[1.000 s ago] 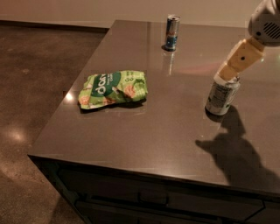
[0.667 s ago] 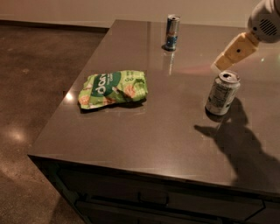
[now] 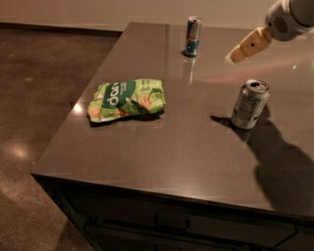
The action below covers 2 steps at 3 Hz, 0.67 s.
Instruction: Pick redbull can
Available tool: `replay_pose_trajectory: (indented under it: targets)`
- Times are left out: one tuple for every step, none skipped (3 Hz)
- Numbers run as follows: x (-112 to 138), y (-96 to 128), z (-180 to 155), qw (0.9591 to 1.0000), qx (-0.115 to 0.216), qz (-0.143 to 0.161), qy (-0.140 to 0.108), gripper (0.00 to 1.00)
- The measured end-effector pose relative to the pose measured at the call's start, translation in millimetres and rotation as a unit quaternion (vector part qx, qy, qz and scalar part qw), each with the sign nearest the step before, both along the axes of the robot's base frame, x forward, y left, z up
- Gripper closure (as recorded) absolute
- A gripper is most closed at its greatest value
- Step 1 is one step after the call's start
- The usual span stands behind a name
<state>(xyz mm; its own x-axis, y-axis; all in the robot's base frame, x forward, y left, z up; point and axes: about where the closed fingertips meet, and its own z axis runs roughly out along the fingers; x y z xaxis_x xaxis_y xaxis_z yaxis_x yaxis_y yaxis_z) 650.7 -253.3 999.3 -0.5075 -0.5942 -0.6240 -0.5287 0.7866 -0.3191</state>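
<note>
Nearest was the front edge of the table (image 3: 171, 152), a dark, glossy top over dark cabinet fronts (image 3: 196, 228). On the near right of the top lay a broad shadow (image 3: 287, 171) of the arm, running up to the foot of the grey can (image 3: 250, 104). That can stood upright on the right side, silver-grey with dark print, its top showing a tab. Nothing touched it.

At about the same depth, on the left half of the top, a green bag (image 3: 126, 99) with white lettering lay flat and crumpled, well apart from both cans.

Farther back and higher, the gripper (image 3: 233, 58) hung in the air at the upper right, beyond the grey can. It was a tan piece slanting down and to the left from a white wrist (image 3: 289, 17) in the top right corner. It held nothing and touched nothing. It was open. A stretch of bare top showed between it and each can.

The redbull can (image 3: 193, 37) stood upright near the far edge, left of the gripper: slim, blue and silver, with a red mark. Its reflection ran toward the viewer on the glossy top.

To the left spread a brown polished floor (image 3: 44, 88), and a pale wall (image 3: 98, 10) ran behind.
</note>
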Motion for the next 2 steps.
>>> replay_pose_trajectory:
  targets:
    - [30.5, 6.9, -10.7, 0.9996, 0.023, -0.016, -0.009, 0.0]
    - [59.6, 17.0, -21.8, 0.9978, 0.054, -0.034, -0.016, 0.0]
